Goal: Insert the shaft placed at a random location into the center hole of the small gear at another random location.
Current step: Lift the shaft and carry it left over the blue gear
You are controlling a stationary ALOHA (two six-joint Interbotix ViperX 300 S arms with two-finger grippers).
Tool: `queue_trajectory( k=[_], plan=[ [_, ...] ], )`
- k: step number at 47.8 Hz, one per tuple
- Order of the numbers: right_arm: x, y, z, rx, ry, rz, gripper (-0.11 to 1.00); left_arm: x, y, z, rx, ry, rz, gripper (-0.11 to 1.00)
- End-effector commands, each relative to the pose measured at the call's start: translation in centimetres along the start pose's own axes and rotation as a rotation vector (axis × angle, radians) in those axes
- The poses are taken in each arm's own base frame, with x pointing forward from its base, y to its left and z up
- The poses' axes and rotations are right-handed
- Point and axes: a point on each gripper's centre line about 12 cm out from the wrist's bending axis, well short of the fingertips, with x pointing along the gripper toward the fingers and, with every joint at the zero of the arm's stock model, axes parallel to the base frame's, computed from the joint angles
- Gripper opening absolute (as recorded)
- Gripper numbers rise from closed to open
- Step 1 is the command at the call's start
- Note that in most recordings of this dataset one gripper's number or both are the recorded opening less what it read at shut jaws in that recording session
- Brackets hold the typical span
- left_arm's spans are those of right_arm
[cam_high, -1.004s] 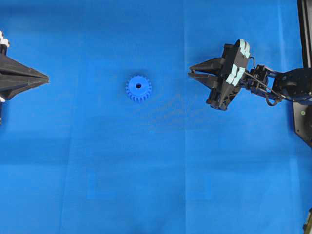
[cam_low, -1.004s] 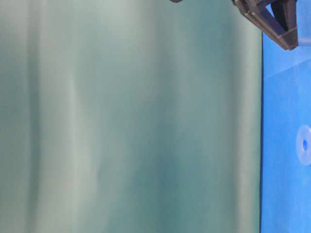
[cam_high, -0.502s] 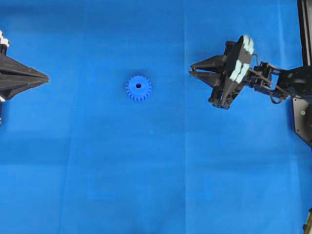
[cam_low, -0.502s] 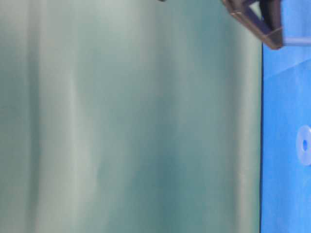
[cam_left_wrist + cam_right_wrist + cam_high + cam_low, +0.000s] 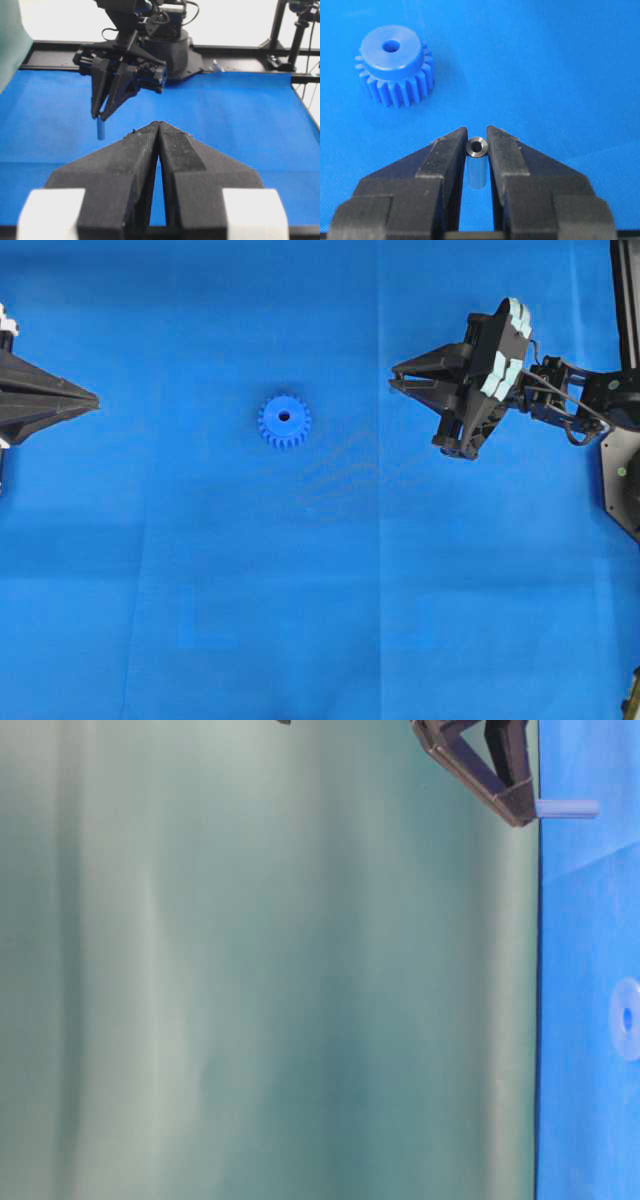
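Table-level view now shows shaft (image 5: pixel 568 809) lifted off counter (image 5: pixel 590 1120), pinched upright in right gripper (image 5: pixel 477 146); gear (image 5: pixel 284 421) waits well apart. Left gripper (image 5: pixel 158 131) clenched, idle. Carry next, probably.

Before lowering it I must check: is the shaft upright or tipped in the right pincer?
Upright: the shaft hangs straight down from the right pincer, clamped between its fingertips.

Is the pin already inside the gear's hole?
No, the right tool holds the pin while the gear's hole shows empty.
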Motion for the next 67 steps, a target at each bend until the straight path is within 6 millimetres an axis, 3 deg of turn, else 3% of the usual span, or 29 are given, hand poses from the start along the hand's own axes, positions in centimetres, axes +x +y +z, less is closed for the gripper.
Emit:
queue_trajectory(
  k=[1, 10, 40, 67],
  plan=[
    [0.1, 0.2, 1.1, 0.003, -0.036, 0.004, 0.03, 0.1, 0.0, 0.3, 0.000, -0.009, 0.001, 0.00],
    [0.7, 0.7, 1.7, 0.005, -0.047, 0.016, 0.03, 0.1, 0.0, 0.3, 0.000, -0.009, 0.001, 0.00],
    [8.7, 6.0, 6.2, -0.017, -0.061, 0.112, 0.03, 0.1, 0.0, 0.4, 0.000, -0.012, 0.001, 0.00],
    [9.8, 7.1, 6.7, -0.021, -0.063, 0.131, 0.03, 0.1, 0.0, 0.5, 0.000, -0.015, 0.001, 0.00]
  ],
)
